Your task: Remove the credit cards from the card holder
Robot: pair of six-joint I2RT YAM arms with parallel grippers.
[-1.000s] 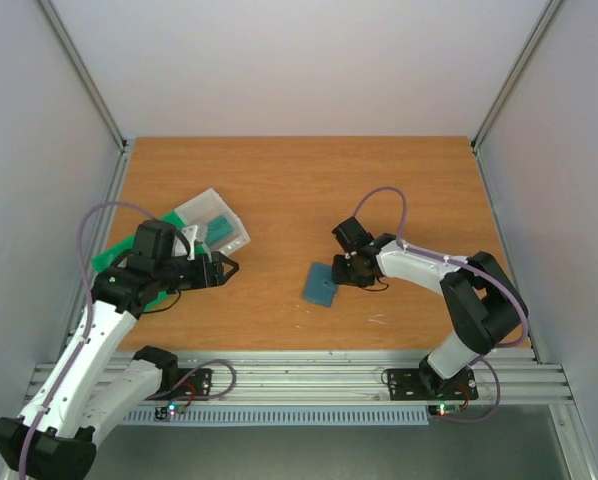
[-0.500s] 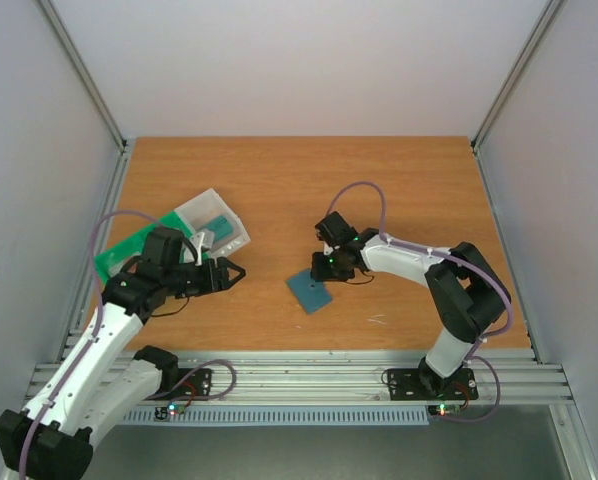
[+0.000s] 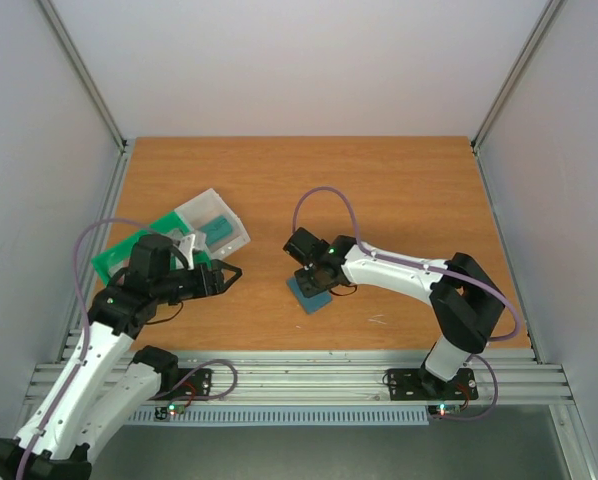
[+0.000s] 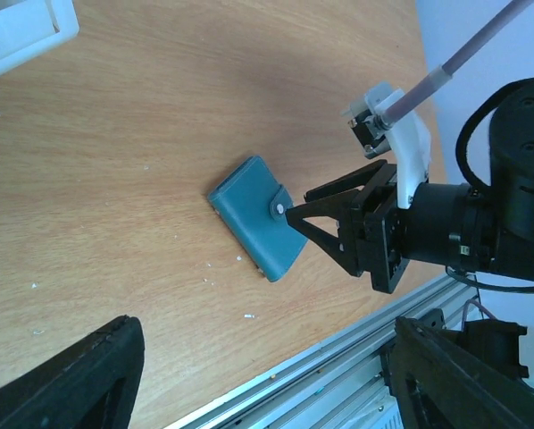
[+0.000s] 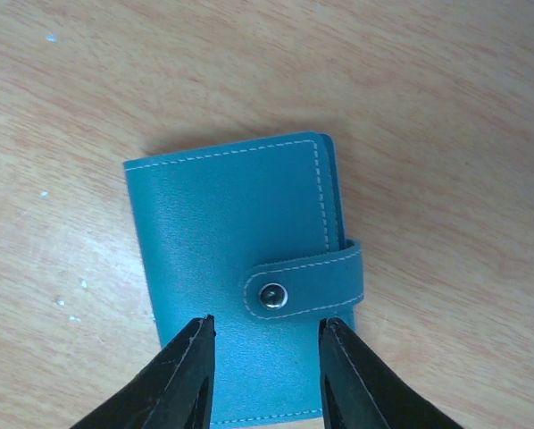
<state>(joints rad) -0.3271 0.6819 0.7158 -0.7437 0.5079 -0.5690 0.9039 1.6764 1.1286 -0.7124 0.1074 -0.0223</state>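
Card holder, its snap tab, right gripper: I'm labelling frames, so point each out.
card holder (image 5: 218, 232), right wrist view, front leaf.
snap tab (image 5: 307, 279), right wrist view, strap beside the stud.
right gripper (image 5: 267, 323), right wrist view, midway between its fingertips.

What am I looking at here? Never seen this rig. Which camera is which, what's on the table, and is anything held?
Two small robot arms are bolted at the near edge of a wooden table. The overhead picture looks down from above and behind them. The other two pictures come from a camera on each wrist, so each shows that arm's own fingers.

On the table is a blue card holder, closed with its tab snapped and no cards showing. At the left is a green tray with a clear box that holds a teal block.

The right gripper hangs just above the card holder, jaws apart near the snap, gripping nothing. The left gripper is open and empty, off to the side.
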